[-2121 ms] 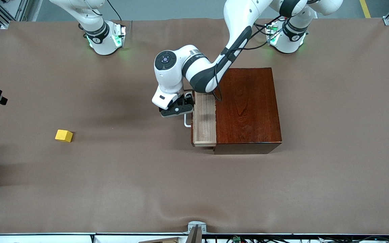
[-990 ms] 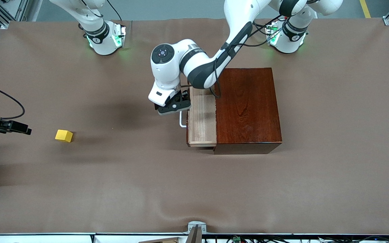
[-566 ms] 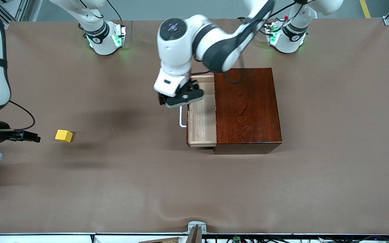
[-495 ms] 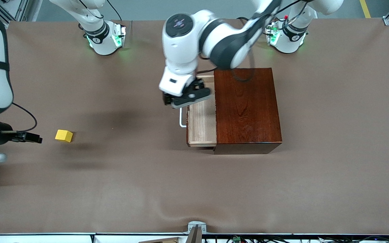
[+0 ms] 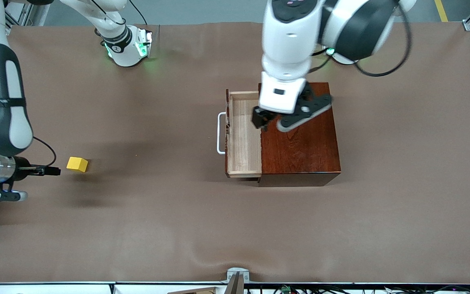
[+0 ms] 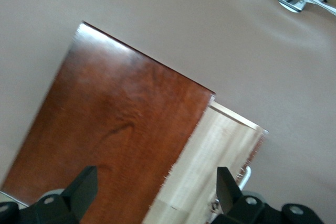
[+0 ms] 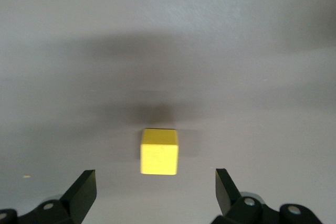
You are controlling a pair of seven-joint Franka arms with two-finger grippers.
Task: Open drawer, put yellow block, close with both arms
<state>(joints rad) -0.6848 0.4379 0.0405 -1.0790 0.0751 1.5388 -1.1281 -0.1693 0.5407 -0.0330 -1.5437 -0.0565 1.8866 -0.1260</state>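
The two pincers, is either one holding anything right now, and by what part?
Nothing is held. The left pincer is open over the box; the right pincer is open over the table by the yellow block.

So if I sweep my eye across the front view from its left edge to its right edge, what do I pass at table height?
Right gripper → yellow block → drawer handle → open drawer → mahogany box, with the left gripper open above it.

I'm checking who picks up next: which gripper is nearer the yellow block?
Right. The right gripper, fingers open, is beside the yellow block at the right arm's end of the table. The left gripper, also open, is up over the wooden box and the open drawer.
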